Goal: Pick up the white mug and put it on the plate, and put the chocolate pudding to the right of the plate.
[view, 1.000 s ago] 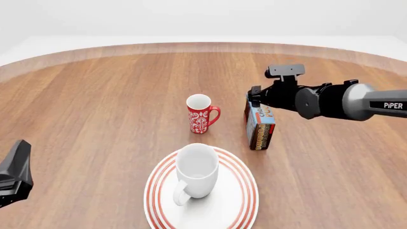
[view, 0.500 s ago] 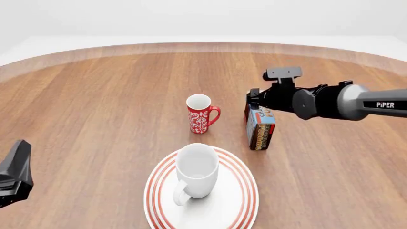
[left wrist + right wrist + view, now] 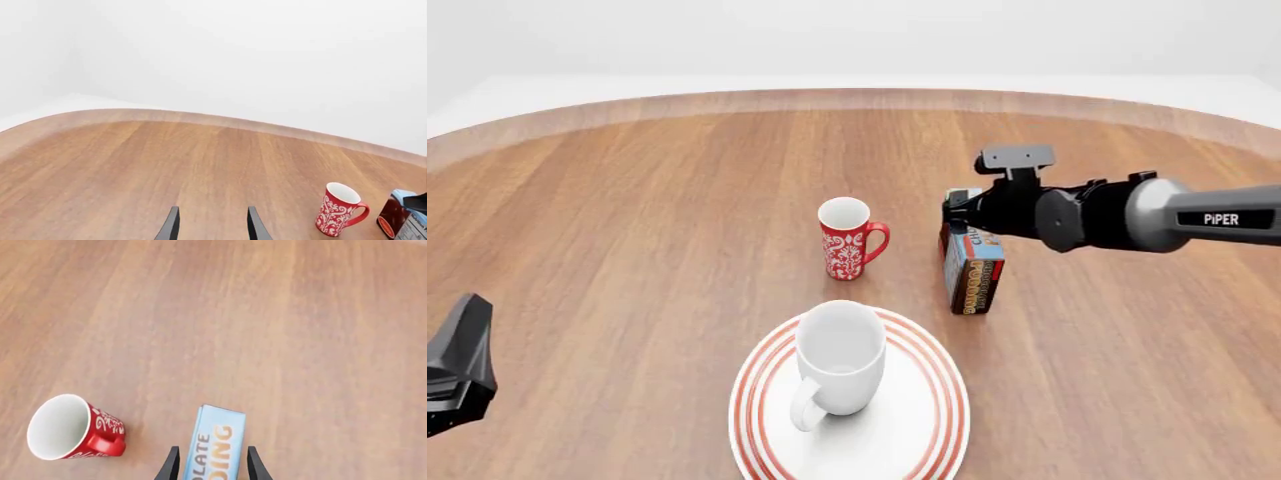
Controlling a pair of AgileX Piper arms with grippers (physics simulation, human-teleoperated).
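White mug upright on the red-ringed plate; chocolate pudding carton on its edge on the wooden counter, beyond the plate's right rim; right jaws straddle the carton's top, one finger either side, contact cannot be told; red floral mug sits beside those jaws; left jaws parted, nothing between them, well apart from every object.

Right claw points down, fingers parted; left claw hangs low, fingers spread.
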